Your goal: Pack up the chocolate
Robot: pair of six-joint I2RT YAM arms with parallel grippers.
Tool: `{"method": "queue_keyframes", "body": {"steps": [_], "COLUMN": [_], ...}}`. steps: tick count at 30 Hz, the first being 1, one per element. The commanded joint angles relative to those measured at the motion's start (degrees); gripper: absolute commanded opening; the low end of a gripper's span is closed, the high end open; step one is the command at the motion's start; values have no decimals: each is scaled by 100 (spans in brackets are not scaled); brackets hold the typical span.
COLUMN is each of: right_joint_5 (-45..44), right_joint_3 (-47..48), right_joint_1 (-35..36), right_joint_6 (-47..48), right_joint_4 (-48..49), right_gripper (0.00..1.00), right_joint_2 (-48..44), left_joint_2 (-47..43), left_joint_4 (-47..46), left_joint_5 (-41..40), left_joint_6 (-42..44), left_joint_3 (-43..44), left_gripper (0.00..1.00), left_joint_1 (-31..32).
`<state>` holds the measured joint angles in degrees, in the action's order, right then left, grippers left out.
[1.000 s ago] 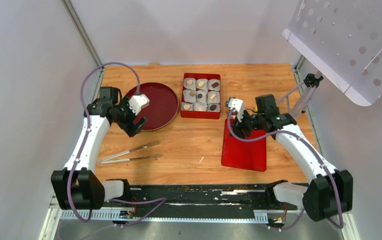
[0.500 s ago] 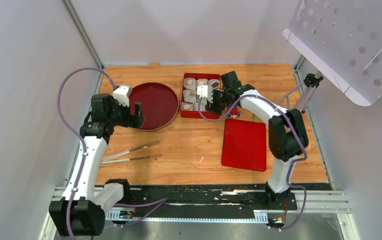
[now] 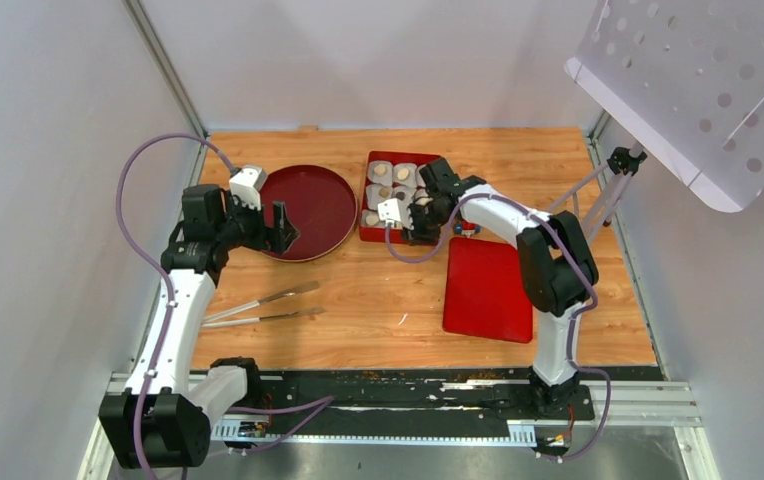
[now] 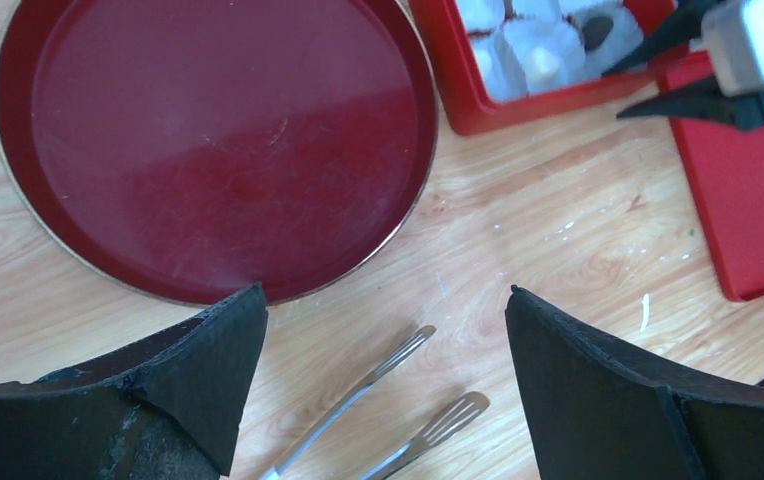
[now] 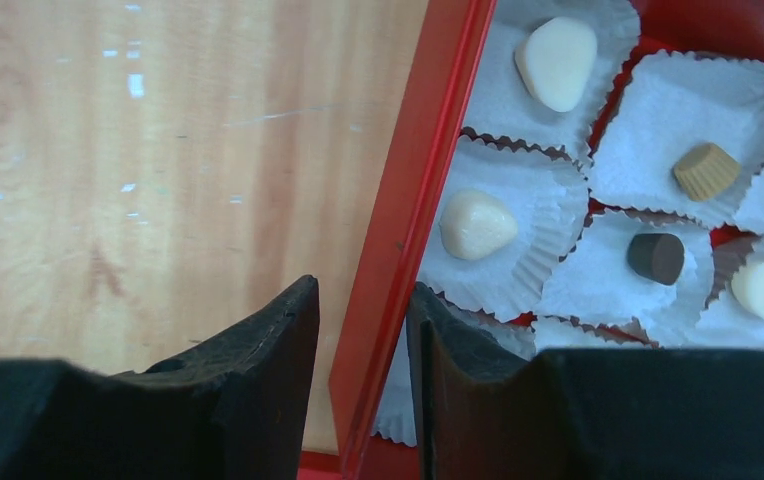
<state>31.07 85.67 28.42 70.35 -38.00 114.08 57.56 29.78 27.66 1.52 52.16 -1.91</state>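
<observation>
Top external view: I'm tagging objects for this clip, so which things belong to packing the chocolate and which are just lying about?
Belong to the job: the chocolates, their paper cups, the red box, the flat red lid (probably), and the right gripper, its jaws either side of the box wall.
Lying about: the round tray and the metal tongs, both untouched.

Writing: we can read none in any of the three views.
Labels, brands, numbers, signs: we find none legible on any surface, whether between the jaws, ahead of them or off to either side.
</observation>
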Motion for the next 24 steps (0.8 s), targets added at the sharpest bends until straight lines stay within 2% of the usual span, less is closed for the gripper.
{"method": "queue_keyframes", "body": {"steps": [1, 5, 14, 18, 21, 24], "right_joint_5": [112, 119, 268, 34, -160, -136], "right_joint_3": [-562, -1088, -1883, -2163, -2199, -2339], "right_joint_1": [297, 541, 850, 849, 737, 558], "right_joint_6": [353, 204, -25, -736, -1150, -1023], "right_joint_4": [-407, -284, -353, 8, 14, -543], "right_gripper": [36, 33, 31, 48, 53, 54], "right_joint_2": [-612, -1131, -2106, -2706, -3243, -3828], "left_joint_2": [70, 222, 389, 421, 449, 488], "left_joint_4": [-478, -703, -910, -941, -885, -805], "left_joint_5": [269, 350, 522, 449, 430, 382], "left_joint_6": [-504, -908, -987, -989, -871, -631], "left_joint_3": [13, 63, 40, 28, 121, 243], "left_gripper": [96, 97, 97, 99, 100, 100], "left_joint_1": [-34, -28, -29, -29, -24, 4]}}
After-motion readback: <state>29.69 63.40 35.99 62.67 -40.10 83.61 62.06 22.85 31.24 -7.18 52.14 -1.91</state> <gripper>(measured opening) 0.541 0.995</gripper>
